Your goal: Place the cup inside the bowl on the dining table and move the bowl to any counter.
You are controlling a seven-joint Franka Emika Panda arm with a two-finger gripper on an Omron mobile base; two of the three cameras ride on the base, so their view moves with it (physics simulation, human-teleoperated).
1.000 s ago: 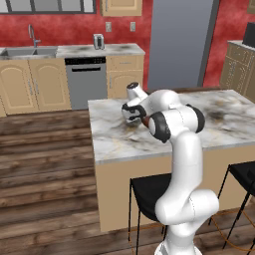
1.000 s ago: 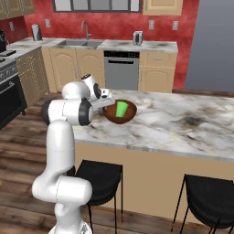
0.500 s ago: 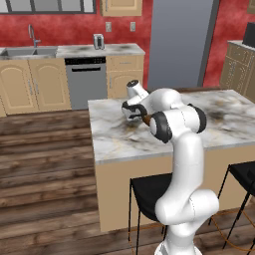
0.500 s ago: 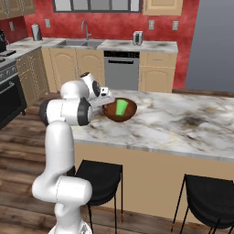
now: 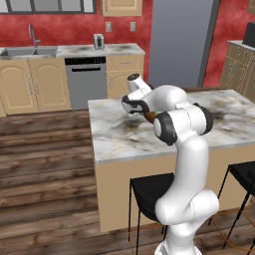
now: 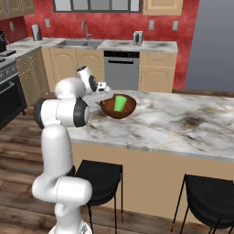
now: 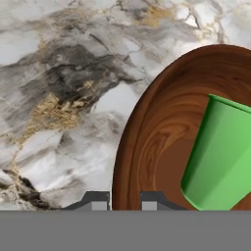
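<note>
The bowl [image 6: 118,106] sits on the dining table [image 6: 183,123] w/ the cup [image 6: 119,103] already inside it — the green tumbler leans tilted against the bowl's inner wall, as the hand view shows [image 7: 220,157]. So the first half of the task looks done; what's left is carrying the bowl over to a counter [image 6: 151,45], e.g. the marble worktop by the sink along the back wall. The gripper [image 7: 125,201] has its jaws drawn narrow, one tip either side of the bowl's rim [image 7: 122,166] — inner finger on the wood-grain inside, outer one over the marble — which reads as a pinch on the rim, near side of the bowl. In the right base view the hand [image 6: 101,91] is right at the bowl's left edge, touching it. Handling, as a judgement: the bowl looks stiff, wood-like, prob. not fragile, moderately heavy for a one-sided rim grip, so it will want to droop away from the fingers when lifted; a smooth curved wall is also slippery for flat pads. Best hold is where it's at now, deep on the rim, wall squarely between the pads. The cup is light and loose — nothing fixes it, so it can slide or tip out if the bowl tilts far. Keep the bowl level, go slow. In the left base view the arm hides most of the bowl [image 5: 148,116].
</note>
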